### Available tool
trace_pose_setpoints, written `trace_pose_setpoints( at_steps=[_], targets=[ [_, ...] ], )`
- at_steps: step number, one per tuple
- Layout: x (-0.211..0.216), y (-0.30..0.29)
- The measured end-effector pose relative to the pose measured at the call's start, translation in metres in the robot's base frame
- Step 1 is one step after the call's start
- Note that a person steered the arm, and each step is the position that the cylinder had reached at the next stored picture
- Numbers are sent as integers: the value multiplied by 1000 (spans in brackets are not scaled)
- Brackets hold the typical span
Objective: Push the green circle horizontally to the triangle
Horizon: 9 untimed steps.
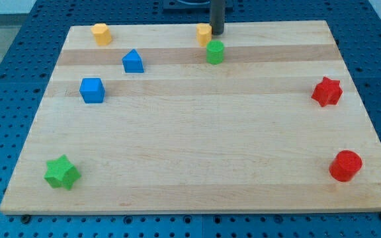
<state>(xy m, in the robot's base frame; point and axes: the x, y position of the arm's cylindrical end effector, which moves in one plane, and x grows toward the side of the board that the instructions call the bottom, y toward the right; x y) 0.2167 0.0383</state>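
Our tip (217, 34) sits at the top edge of the pale wooden board (197, 152), touching the right side of a yellow block (204, 33); we have no fingers, only a rod. The small green circle block (215, 51) lies just below the tip, the blue triangle block (133, 61) well to its left, bare wood between them. We count two yellow (101, 33), two blue (92, 90), two green (62, 172) and two red (327, 91) (345, 165)

a pale wooden board (197, 165) lies on a blue perforated table (18, 39), evenly lit.
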Motion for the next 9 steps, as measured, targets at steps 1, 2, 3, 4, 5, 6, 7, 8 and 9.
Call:
trace_pose_setpoints(
  at_steps=[1,2,3,4,5,6,7,8,9],
  targets=[
    [0,-10],
    [0,-17],
    [-5,-16],
    [-16,1],
    [-12,23],
    [13,28],
    [43,28],
    [61,16],
    [71,1]
  ],
)
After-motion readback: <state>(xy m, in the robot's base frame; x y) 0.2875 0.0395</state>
